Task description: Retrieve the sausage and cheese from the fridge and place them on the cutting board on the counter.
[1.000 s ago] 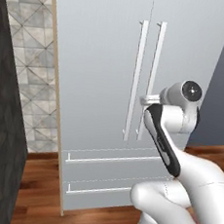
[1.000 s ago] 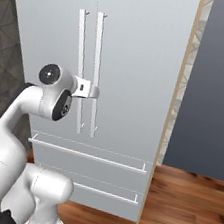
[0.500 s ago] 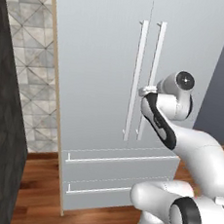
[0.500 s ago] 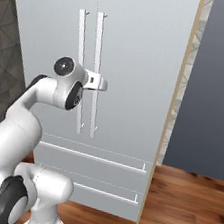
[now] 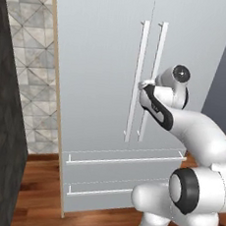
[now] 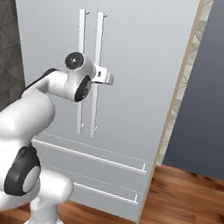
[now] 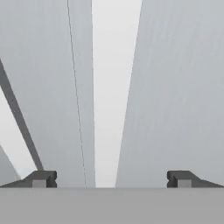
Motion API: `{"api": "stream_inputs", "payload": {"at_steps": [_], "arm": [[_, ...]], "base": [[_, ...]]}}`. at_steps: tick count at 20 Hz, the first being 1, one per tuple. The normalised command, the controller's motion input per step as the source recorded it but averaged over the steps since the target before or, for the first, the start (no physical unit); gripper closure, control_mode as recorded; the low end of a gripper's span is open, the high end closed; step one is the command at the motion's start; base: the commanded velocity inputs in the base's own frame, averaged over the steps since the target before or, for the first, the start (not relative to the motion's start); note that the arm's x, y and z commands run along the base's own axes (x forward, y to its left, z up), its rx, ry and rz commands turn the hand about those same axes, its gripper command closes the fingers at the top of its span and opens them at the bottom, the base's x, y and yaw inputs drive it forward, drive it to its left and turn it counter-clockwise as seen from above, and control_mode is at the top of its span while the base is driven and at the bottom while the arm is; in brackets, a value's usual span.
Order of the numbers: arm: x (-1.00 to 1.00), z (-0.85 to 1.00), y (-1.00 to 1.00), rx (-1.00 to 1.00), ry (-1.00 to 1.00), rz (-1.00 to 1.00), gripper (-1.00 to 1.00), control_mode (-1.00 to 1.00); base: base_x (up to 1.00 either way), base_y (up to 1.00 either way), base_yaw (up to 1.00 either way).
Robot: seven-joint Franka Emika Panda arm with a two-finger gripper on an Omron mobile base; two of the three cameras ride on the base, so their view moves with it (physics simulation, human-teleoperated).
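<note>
The fridge (image 5: 101, 59) (image 6: 142, 52) stands straight ahead with both doors shut, so the sausage and the cheese are hidden. The cutting board and the counter are out of view. My gripper (image 5: 145, 84) (image 6: 108, 76) (image 7: 111, 179) is open at mid-height of the right door's white bar handle (image 5: 158, 55) (image 6: 99, 41) (image 7: 114, 87). In the hand view that bar runs up between my two fingertips (image 7: 41, 178), with a wide gap on either side. The left door's handle (image 5: 139, 63) (image 6: 81, 34) is just beside it.
Two drawers (image 5: 120, 160) (image 6: 92, 157) with thin bar handles lie below the doors. A dark panel (image 5: 1, 138) rises close on the left, with a tiled wall (image 5: 27, 51) behind it. A grey wall (image 6: 218, 88) and wood floor (image 6: 186, 205) lie to the right.
The arm has stretched forward and the hand has risen a little, bringing the open fingers up to the right door's handle. The fridge doors have stayed shut.
</note>
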Motion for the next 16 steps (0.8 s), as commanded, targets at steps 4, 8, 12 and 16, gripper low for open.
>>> {"api": "stream_inputs", "payload": {"at_steps": [4,8,12,16], "arm": [[0.41,0.00,0.00,0.00,0.00,0.00,-1.00,-1.00],[0.38,0.00,0.00,0.00,-0.06,-0.03,-1.00,-1.00],[0.46,-0.01,0.00,0.00,-0.07,-0.07,-1.00,-1.00],[0.56,-0.06,0.00,0.00,-0.08,-0.03,-1.00,-1.00]], "base": [[0.00,0.00,0.00],[0.00,0.00,0.00],[0.00,0.00,0.00],[0.00,0.00,0.00]]}}
